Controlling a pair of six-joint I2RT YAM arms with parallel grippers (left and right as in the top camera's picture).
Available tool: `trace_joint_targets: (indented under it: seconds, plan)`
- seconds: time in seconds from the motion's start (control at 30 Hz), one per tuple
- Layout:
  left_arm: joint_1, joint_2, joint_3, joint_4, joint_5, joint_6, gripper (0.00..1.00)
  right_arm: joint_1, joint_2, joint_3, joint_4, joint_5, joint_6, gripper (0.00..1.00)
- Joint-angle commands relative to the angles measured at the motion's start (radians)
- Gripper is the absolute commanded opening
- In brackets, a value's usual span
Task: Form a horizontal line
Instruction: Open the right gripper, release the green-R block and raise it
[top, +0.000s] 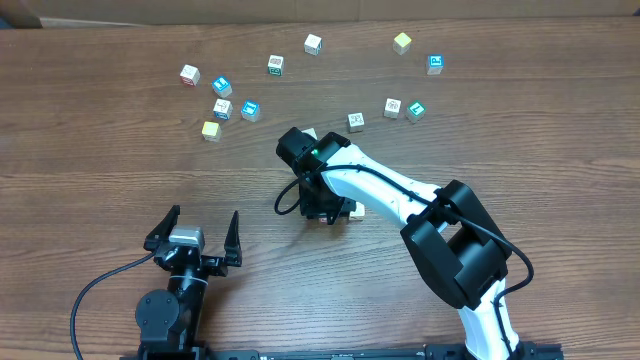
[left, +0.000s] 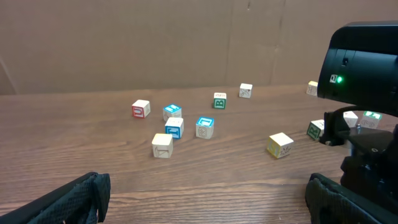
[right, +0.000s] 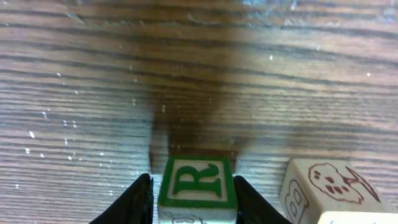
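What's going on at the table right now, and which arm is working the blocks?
The right tool is down at mid-table, its fingers close on either side of a green R block. Whether it is clamped is unclear. A brown-printed block sits beside it, and the arm hides the rest of that spot from overhead. The left tool is open, parked near its base. Many loose cubes lie scattered on the far side.

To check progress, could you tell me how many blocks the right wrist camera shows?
2: a green-R block flanked by the right gripper, a brown-printed block to its right; others may be hidden.
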Motion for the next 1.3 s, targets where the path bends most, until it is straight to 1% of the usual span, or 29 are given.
trace_joint_targets:
  seconds: [0.0, 0.37, 0.47, 1.27]
  plan:
    - [0.007, -0.01, -0.003, -0.002, -0.004, 0.022, 1.0, 0.002, -0.023, -0.01, 0.014, 0.012, -0.001, 0.38]
    - [0.007, -0.01, -0.003, -0.002, -0.004, 0.023, 1.0, 0.002, -0.023, -0.01, 0.036, 0.032, 0.0, 0.38]
    - [0.007, -0.01, -0.003, -0.002, -0.004, 0.023, 1.0, 0.001, -0.023, -0.01, 0.036, 0.032, 0.0, 0.31]
    - [0.007, -0.01, -0.003, -0.002, -0.004, 0.023, 1.0, -0.022, -0.023, 0.006, 0.008, 0.056, -0.003, 0.31]
